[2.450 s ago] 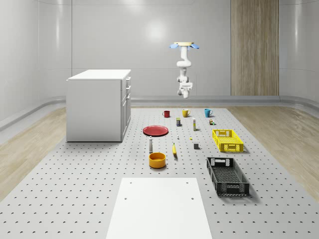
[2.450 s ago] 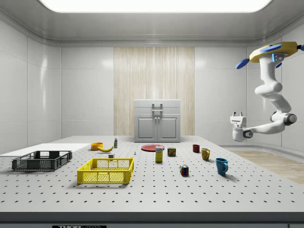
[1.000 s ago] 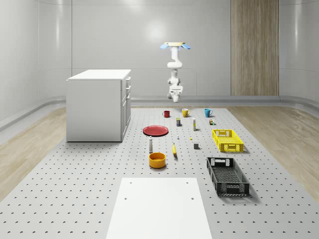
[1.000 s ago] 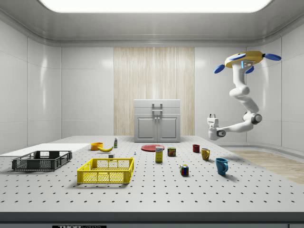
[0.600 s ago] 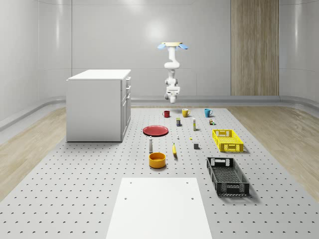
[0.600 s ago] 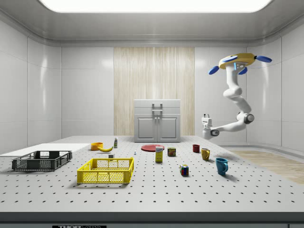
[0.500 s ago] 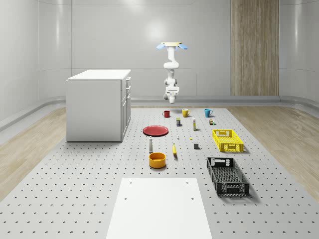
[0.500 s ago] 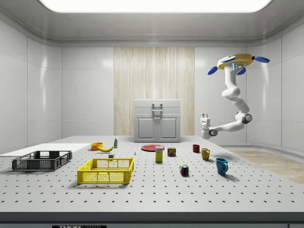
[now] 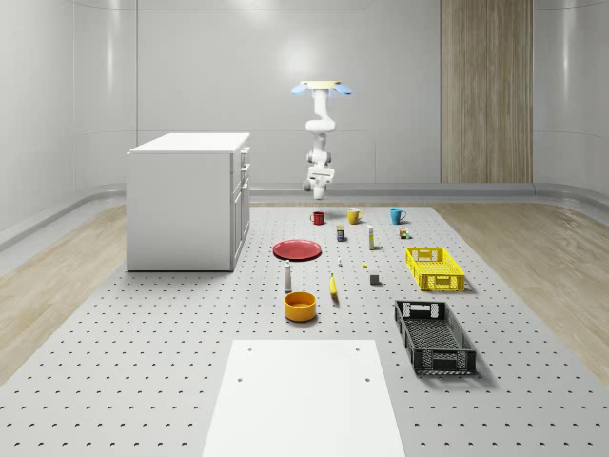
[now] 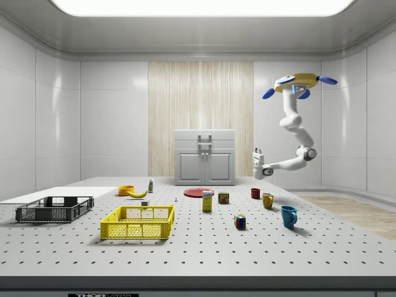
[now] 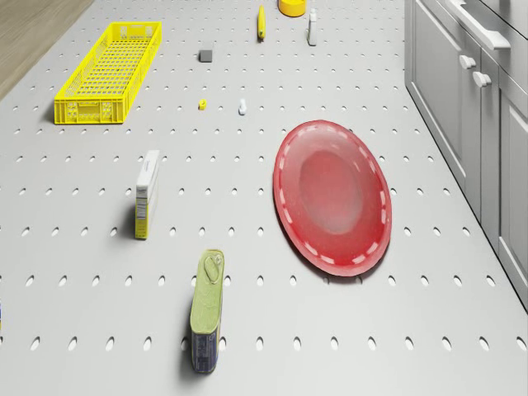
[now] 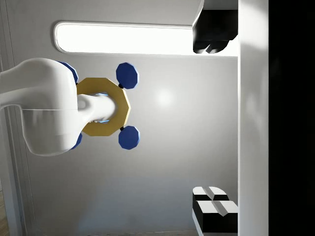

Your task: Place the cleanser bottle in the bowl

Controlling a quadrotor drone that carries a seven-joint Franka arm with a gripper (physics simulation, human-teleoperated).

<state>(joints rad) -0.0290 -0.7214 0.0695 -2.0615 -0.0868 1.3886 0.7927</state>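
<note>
The wrist view looks up at the yellow-bodied, blue-rotored drone (image 12: 102, 106) under the ceiling light; the two dark fingers (image 12: 211, 29) stand wide apart with nothing between them. The side view shows the gripper (image 10: 256, 152) pointing upward at the frame's right, well above the red mug (image 10: 255, 193), while the drone hovers higher at the upper right.

In the whole-scene view the small white cleanser bottle (image 9: 287, 276) stands upright at centre, just behind the orange bowl (image 9: 300, 305). A yellow banana (image 9: 333, 286) lies beside them. A flat red plate (image 9: 298, 249) lies between robot and bottle.

A white cabinet (image 9: 186, 200) bounds the left and a yellow mesh crate (image 9: 434, 268) the right, with open perforated table (image 9: 143, 362) around the bowl.
</note>
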